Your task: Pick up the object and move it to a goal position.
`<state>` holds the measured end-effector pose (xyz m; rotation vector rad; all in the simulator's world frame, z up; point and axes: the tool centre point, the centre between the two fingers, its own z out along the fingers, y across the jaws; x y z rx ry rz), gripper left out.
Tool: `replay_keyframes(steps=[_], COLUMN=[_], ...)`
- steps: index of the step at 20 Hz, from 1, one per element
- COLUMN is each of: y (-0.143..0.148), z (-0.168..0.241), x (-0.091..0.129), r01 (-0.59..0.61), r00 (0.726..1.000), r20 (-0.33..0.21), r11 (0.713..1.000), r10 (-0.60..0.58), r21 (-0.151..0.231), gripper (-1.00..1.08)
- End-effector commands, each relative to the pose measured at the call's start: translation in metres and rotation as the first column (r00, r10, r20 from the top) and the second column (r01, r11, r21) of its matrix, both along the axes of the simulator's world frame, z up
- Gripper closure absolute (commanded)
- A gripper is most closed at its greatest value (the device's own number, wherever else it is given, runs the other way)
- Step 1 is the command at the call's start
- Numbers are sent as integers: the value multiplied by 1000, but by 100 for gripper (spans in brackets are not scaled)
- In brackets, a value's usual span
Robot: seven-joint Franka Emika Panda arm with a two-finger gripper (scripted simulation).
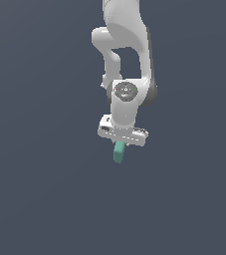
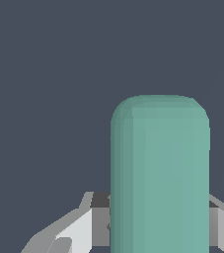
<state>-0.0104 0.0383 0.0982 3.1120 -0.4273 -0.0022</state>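
Directly below gripper [image 1: 120,143], teal bar [image 1: 118,152] clamped between fingers [image 2: 79,232], hanging down, apparently slightly tilted.

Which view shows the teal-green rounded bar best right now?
The wrist view: the teal-green rounded bar fills it, between the gripper fingers. The exterior view shows it small, hanging below the gripper.

Surface [image 1: 40,199]: uniform dark slate-blue field filled exterior view edge to edge. No edge, seam, texture or horizon was discernible. Could not tell where support plane began or whether field was floor or backdrop. Nothing was seen resting directly on it. Wrist view showed same flat slate-blue field [image 2: 44,74], equally featureless. No shadow or contact mark was visible on it in either view.
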Motion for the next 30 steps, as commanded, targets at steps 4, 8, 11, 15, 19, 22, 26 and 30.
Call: replay_keyframes(steps=[4,8,11,15,19,22,26,30], y=[1,3,4,6,8,10,13,14], z=[19,45,71,113,158,192,234,266], x=[1,1,2,3,5,6,9,11], r01=[0,0,0,0,0,0,0,0], r00=[1000,1000,1000,1000,1000,1000,1000,1000], r20=[1,1,1,1,1,1,1,1], r11=[1000,1000,1000,1000,1000,1000,1000,1000], r10=[0,0,0,0,0,0,0,0], r21=[0,0,0,0,0,0,0,0], gripper=[108,108,108,108,108,108,108,108])
